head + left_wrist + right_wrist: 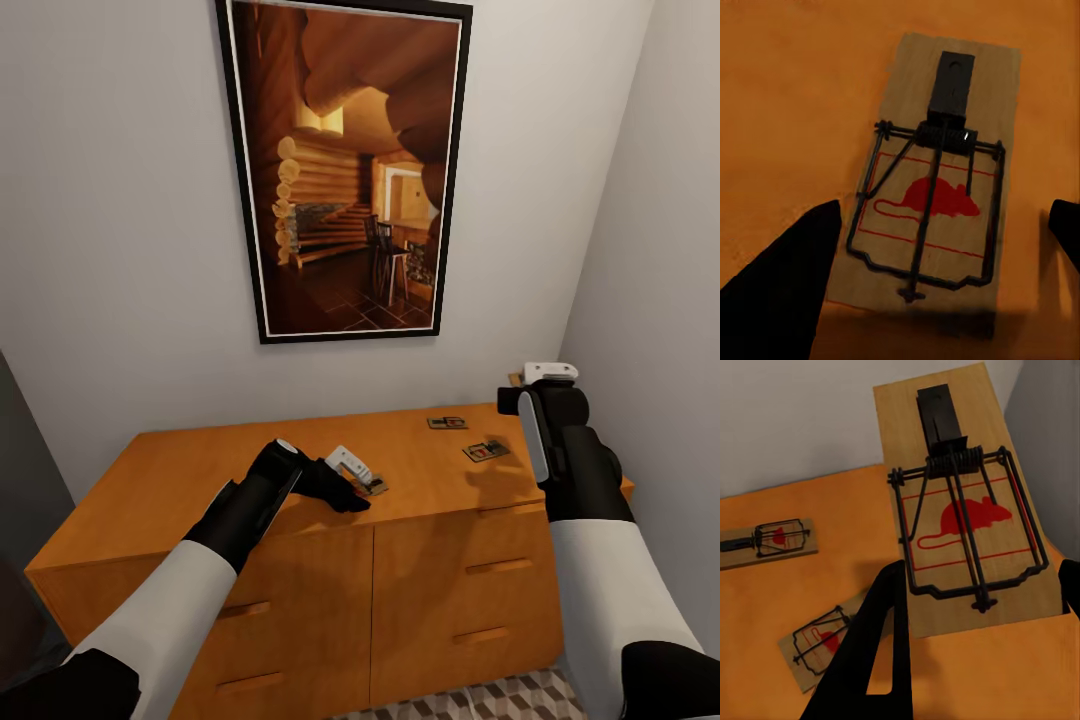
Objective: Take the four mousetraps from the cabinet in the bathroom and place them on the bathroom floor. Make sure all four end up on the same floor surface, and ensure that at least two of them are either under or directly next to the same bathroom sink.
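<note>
The orange-brown cabinet (200,470) stands against the wall. One mousetrap (937,172) lies flat on its top, between the spread fingers of my left gripper (943,214), which is open with gaps on both sides. In the head view that left gripper (358,492) rests low over the mousetrap (373,487). My right gripper (540,385) is raised above the cabinet's right end, shut on a second mousetrap (967,502) held clear of the top. Two more mousetraps (447,423) (487,451) lie on the cabinet top, also in the right wrist view (769,540) (821,645).
A large framed picture (345,170) hangs on the wall above the cabinet. A side wall (650,250) closes in on the right, close to my right arm. A strip of the patterned bathroom floor (480,700) shows below the cabinet's drawer fronts (460,600).
</note>
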You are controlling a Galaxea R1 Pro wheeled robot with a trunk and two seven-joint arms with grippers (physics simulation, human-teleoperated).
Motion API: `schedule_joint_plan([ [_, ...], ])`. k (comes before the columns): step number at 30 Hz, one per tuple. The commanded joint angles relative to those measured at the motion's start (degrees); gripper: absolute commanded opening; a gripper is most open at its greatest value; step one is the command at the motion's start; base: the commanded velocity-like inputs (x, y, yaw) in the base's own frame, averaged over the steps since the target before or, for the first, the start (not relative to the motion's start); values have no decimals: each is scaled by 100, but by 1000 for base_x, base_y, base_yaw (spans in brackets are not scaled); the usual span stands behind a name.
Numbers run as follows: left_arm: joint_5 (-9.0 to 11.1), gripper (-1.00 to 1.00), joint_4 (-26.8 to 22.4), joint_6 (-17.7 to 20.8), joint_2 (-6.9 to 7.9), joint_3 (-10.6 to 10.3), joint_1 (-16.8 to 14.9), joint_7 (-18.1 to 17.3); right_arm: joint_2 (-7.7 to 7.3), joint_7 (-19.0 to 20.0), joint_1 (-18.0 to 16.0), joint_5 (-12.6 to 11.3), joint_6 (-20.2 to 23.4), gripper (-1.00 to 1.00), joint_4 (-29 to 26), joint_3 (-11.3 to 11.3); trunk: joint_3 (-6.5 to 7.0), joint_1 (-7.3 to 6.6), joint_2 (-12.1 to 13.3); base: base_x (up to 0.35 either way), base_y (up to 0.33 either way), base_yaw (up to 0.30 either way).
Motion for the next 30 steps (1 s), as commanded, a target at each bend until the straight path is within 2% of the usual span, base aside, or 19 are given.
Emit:
schedule_joint_plan([
  [1,-144,-100,362,-19,-2,5,-1,-53,-8,11,-4,14,29,-100,-4,0,-8,1,-3,0,0,0],
  [14,-152,-100,440,-36,-2,2,-1,-53,-22,18,-3,14,29,-100,-4,0,-8,1,-3,0,0,0],
  [20,-154,-100,300,-45,-2,8,4,-53,-22,18,-4,14,29,-100,-4,0,-8,1,-3,0,0,0],
  [22,-154,-100,116,-33,1,9,5,-53,-22,18,-4,14,29,-100,-4,0,-8,1,-3,0,0,0],
  [25,-151,-100,-410,-8,3,16,7,-65,-22,18,-3,16,29,-100,-4,-1,-8,1,-3,0,0,0],
  [26,-148,-100,-810,26,0,44,7,-72,-22,18,-4,21,29,-100,-4,0,-8,1,-3,0,0,0],
  [30,-145,-100,-1533,354,-8,259,7,-77,-22,18,-5,34,29,-100,-4,0,-8,1,-3,0,0,0],
])
